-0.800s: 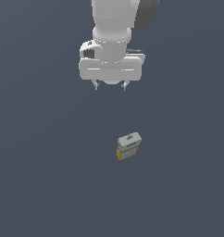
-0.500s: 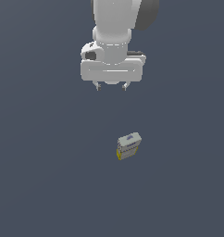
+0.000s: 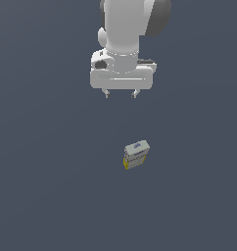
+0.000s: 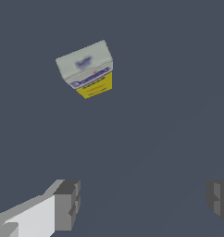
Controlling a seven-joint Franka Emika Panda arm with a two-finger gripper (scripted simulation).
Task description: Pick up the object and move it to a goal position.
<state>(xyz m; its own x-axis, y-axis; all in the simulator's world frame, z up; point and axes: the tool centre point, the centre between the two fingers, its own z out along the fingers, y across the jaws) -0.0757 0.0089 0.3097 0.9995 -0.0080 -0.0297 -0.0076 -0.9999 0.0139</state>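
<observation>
The object [image 3: 136, 155] is a small grey-beige box with yellow edging and a blue-purple mark on top, lying alone on the dark floor. In the wrist view the object [image 4: 86, 69] shows a grey top, blue lettering and a yellow side. My gripper [image 3: 120, 94] hangs above the floor, well apart from the box and farther back in the exterior view. Its two fingers stand wide apart with nothing between them. In the wrist view the gripper [image 4: 144, 203] is open, and the box lies beyond the fingertips [image 4: 66, 203], outside their gap.
A plain dark grey-blue floor [image 3: 52, 186] fills both views. The white arm [image 3: 128, 29] rises above the gripper at the upper middle of the exterior view.
The gripper's fingers stand about as wide apart as before. The hand has shifted slightly towards the exterior view's right. The box has not moved.
</observation>
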